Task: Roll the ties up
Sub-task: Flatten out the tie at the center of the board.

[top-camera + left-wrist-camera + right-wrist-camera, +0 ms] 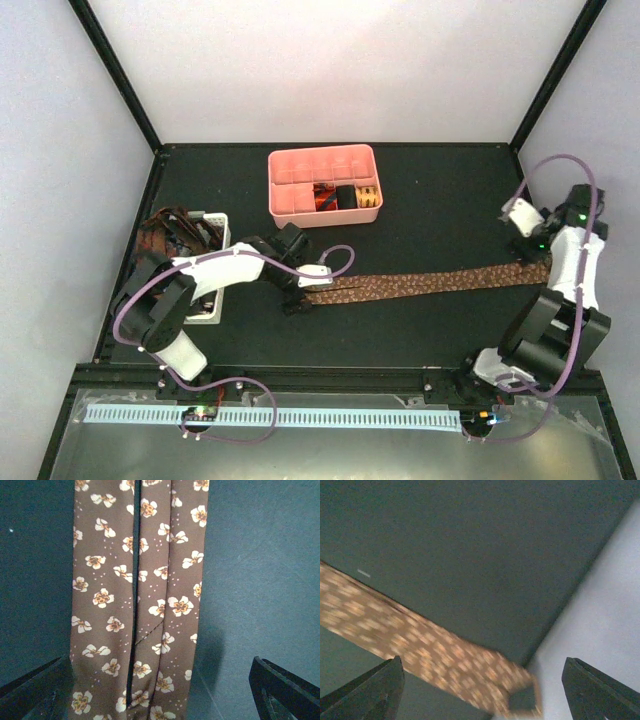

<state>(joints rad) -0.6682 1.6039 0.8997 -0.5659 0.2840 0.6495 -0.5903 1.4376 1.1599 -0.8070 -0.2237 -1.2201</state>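
At the far left of the overhead view I see a white slotted plastic basket (208, 312) with a tangled bundle of dark fabric neckties (172, 228) spilling over its far rim toward the wall. My left arm reaches across the basket and hides most of it. Just right of the basket, the left gripper (300, 296) sits low over the left end of a long brown necktie printed with small pale flowers (420, 283). In the left wrist view its jaws are spread wide, one black finger (30, 692) in each lower corner. The folded tie runs straight up between them, its left edge right beside the left finger and well apart from the right one, and nothing is pinched. Behind the tie, toward the back of the black table mat (420, 335), stands a pink compartmented plastic tray (292, 203). The compartments at its near right hold rolled ties: one red-orange (322, 198), one black (347, 196), one gold (369, 194). The brown necktie lies flat across the mat and stretches rightward to the right gripper (527, 240), which is over its other end near the mat's right edge. The right wrist view is blurred, yet it shows those jaws wide apart too, holding nothing, with the tie's end on the mat below, close to the white wall (605, 605).
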